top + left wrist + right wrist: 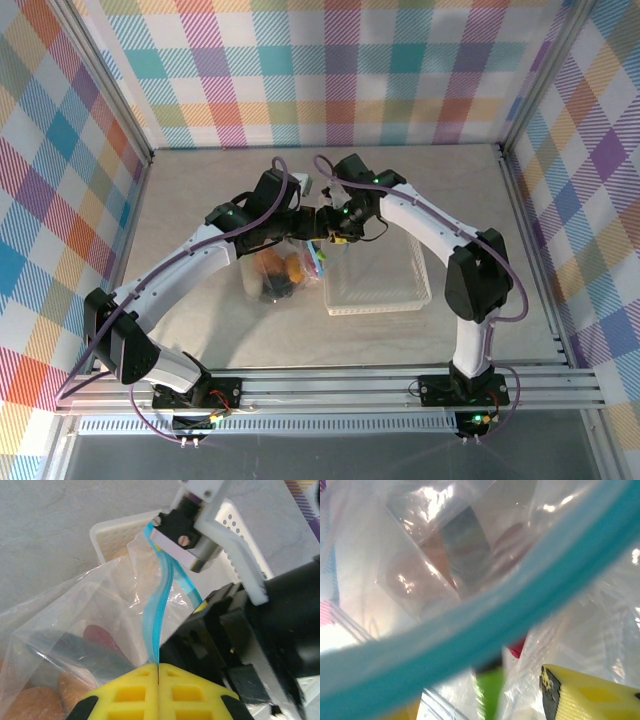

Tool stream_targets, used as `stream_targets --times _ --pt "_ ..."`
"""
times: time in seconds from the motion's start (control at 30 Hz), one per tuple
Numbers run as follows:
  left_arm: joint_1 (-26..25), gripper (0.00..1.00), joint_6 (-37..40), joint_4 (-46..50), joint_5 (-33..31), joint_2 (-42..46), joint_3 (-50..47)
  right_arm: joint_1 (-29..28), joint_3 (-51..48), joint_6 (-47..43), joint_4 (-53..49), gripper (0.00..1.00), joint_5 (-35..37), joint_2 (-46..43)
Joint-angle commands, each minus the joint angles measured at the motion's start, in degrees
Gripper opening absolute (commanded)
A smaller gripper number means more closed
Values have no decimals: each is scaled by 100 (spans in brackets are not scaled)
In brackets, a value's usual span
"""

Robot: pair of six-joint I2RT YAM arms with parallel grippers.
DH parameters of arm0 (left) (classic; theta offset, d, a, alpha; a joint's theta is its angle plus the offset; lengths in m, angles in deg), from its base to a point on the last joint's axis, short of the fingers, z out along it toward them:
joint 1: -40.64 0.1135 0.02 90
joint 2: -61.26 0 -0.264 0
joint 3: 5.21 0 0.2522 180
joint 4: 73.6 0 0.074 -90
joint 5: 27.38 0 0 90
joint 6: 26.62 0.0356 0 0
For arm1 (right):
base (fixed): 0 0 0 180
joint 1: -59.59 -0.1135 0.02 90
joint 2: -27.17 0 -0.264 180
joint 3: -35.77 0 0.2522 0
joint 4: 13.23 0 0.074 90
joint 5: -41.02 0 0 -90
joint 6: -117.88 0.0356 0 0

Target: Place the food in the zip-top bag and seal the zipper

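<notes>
Yellow pads (135, 695) of the left gripper (158, 676) sit pressed together at the bottom of the left wrist view, clamped on the zipper (161, 605). It is a thin light-blue strip that rises from the pads in a slight curve toward the right gripper (328, 232). In the right wrist view the same strip crosses as a blurred teal band, and that gripper's yellow pads stand well apart beneath it, not closed on anything I can make out.

Below the strip hangs the zip-top bag (75, 615), clear and crinkly with bright glare on its folds. From above it stands near the middle of the counter (200, 200), its right side just beside the left wall of the white lattice basket (375, 308).

Bare counter lies open to the left of the bag and beyond both arms, up to the checked walls (330, 70).

Inside the bag lies the food (288, 272): tan bread-like pieces (35, 702), a dark purple piece (100, 636) and, seen from above, orange and black lumps bunched together.
</notes>
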Motion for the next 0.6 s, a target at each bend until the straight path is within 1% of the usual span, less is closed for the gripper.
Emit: stream_targets --times 0.0,0.07,0.1,0.13,0.2,0.27,0.33,0.4,0.5,0.57 --pt "-9 0 27 120 -52 174 70 -29 2 -242 -50 64 309 -812" --pt "22 0 45 160 -99 218 36 9 -89 -331 -46 64 513 -1204" --pt "39 0 54 185 -129 252 9 52 -154 -360 -37 66 641 -1413" --pt "57 0 65 216 -176 273 -11 90 -223 -379 -25 67 795 -1616" --pt "103 0 94 298 -287 357 -60 200 -391 -432 -17 69 1385 -2002" --pt "156 0 126 368 -403 468 -101 346 -591 -495 1 70 1985 -2204" --pt "243 0 150 440 -488 582 -159 543 -792 -520 8 73 2342 -2240" --pt "382 0 159 460 -479 706 -232 765 -1058 -466 169 75 2363 -2151" --pt "573 0 126 453 -364 819 -332 930 -1378 -315 534 80 2324 -1887" --pt "608 0 116 451 -307 845 -363 986 -1423 -203 731 80 2241 -1630"
